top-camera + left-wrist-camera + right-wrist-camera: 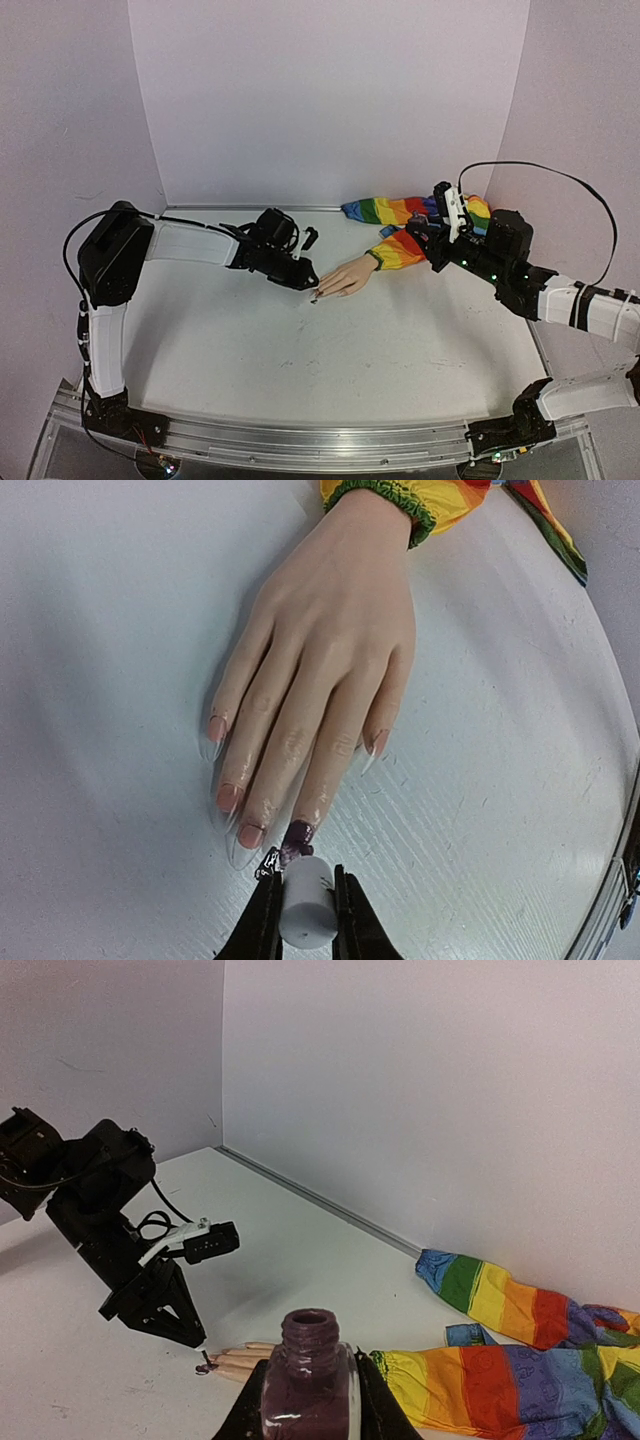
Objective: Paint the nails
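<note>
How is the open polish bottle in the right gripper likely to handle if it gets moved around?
The polish bottle is uncapped with purple liquid inside, so tilting it would probably spill some. Its glossy, glass-looking wall may slip between the fingers of the right gripper and would likely break if dropped.

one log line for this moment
left gripper: shut on brush, tip at dark nail | right gripper: shut on open bottle | other nails: pink

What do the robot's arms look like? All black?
No! Both the left arm and right arm have white tube-shaped links and chunky black joints. Thin black cables loop off them. The right arm has tiny green lights and black bands. The left gripper and right gripper are black and pointed.
</note>
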Robot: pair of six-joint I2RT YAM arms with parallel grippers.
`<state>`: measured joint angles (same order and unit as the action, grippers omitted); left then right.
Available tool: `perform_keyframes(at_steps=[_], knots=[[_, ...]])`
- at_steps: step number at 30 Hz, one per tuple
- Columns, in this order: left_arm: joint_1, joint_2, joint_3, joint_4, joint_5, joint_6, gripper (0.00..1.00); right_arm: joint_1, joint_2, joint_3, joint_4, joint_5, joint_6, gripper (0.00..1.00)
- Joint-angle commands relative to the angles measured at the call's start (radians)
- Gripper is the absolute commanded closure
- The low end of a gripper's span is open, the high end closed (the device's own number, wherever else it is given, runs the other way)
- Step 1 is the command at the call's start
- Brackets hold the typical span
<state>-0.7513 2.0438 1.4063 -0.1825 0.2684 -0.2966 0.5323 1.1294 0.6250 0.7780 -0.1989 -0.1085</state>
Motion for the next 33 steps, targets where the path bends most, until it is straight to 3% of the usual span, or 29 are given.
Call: perform_keyframes(at_steps=[1,33], knots=[[0.003,0.01,0.048,0.023,0.016,-0.012,1.0,-0.005,-0.014,0.009,0.073,-0.014,-0.001,1.0],[0.003,0.0,0.001,0.014,-0.008,-0.006,1.0,-0.006,-0.013,0.009,0.072,-0.015,-0.001,1.0]])
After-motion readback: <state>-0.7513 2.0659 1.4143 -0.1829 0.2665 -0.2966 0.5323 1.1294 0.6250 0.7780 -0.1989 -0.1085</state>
